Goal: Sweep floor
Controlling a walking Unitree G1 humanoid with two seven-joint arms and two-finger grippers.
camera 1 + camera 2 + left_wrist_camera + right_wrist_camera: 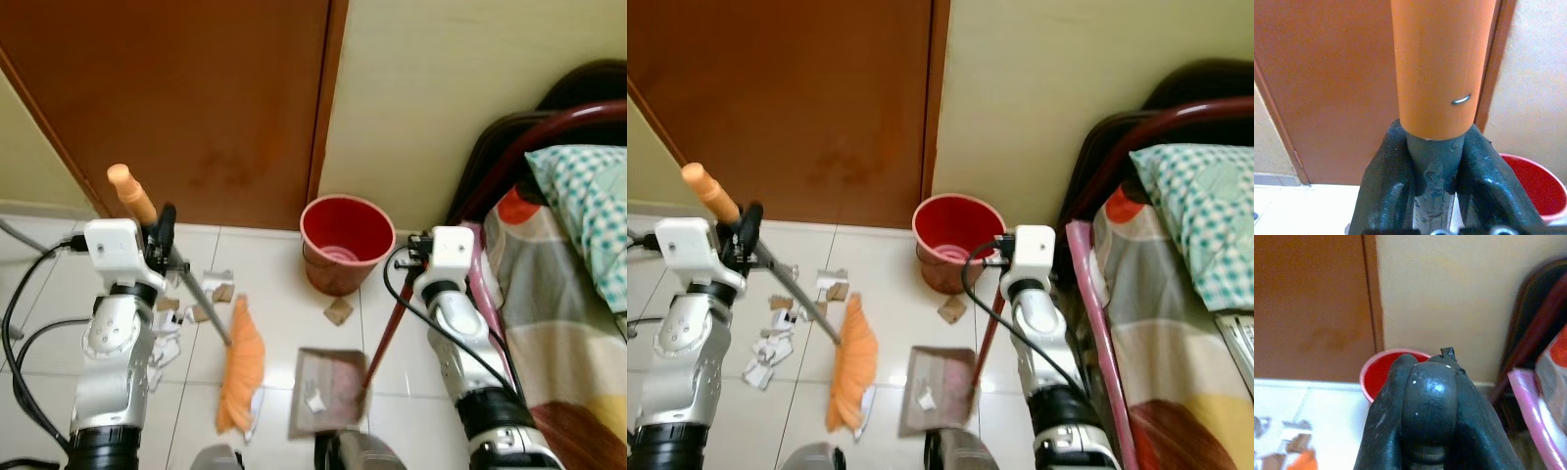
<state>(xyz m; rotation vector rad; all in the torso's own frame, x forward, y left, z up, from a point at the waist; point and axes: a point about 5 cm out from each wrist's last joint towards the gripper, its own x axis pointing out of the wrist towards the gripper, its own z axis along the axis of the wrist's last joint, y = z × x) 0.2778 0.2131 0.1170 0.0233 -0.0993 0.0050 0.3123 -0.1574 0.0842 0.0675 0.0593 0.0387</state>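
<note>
My left gripper (163,238) is shut on the grey shaft of a broom, just below its orange grip (1442,63). The orange broom head (241,367) rests on the white tile floor. My right gripper (419,245) is shut on the top of a dark red dustpan handle (384,338). The dustpan (328,392) lies flat on the floor right of the broom head, with a white scrap (315,399) in it. Paper and cardboard scraps (196,304) lie left of the broom. One cardboard piece (339,311) lies in front of the bucket.
A red bucket (346,240) stands against the wall beside the brown door (196,98). A bed (568,313) with a dark red frame and patterned bedding runs along the right. Cables hang at my left arm.
</note>
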